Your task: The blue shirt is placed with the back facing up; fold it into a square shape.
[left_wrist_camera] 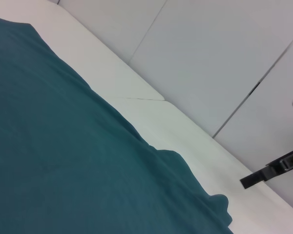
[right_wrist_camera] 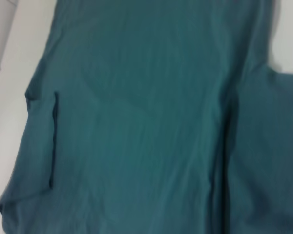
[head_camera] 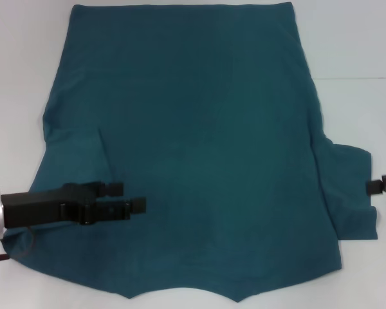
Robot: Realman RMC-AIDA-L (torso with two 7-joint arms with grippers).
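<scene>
Blue shirt: whole outline inside head view. Right gripper beside shirt's right sleeve, mostly out of frame, finger state unreadable. Left sleeve folded in over the shirt.

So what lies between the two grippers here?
In the head view, only the blue shirt: the open left gripper hovers over its left sleeve side, the right gripper sits just off the right sleeve edge. Nothing else lies between.

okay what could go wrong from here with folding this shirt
1. The left gripper sits open over the blue shirt, inboard of the folded-in left sleeve; closing there may pinch a stray layer and bunch the fabric.
2. The right gripper is at the right sleeve's edge, so a grasp there could catch only a thin hem and slip.
</scene>
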